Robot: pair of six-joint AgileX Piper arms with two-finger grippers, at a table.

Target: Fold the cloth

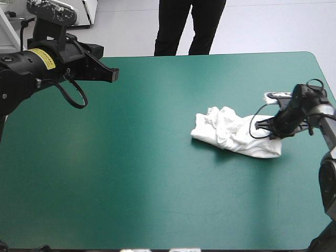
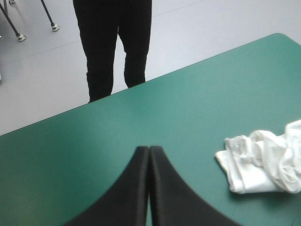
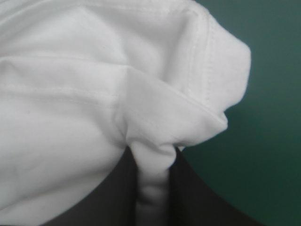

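**Crumpled shirt on the right, pinched by my right claw**

The table's teal-green cover (image 1: 131, 173) fills my high view, smooth and matt, with a rounded far-right corner.

The white short-sleeved cotton T-shirt (image 1: 231, 134) lies on the table's right half, nearer the right edge than the middle. It is a crumpled, elongated heap. The end toward the table's centre is bunched in soft rolls and folds, and the end toward the right edge lies flatter. In the right wrist view I can see stitched hems running along a folded corner of the fabric.

My right arm reaches in over the heap's right-hand end and hides part of it from the high camera. The right gripper (image 3: 153, 157) has its broad black fingers all but closed on a narrow pleat of the shirt, which is squeezed upright between them.

The left gripper (image 2: 149, 149) is raised above the table's far-left area, well apart from the shirt. Its two curved fingers are pressed together into one pointed arch.
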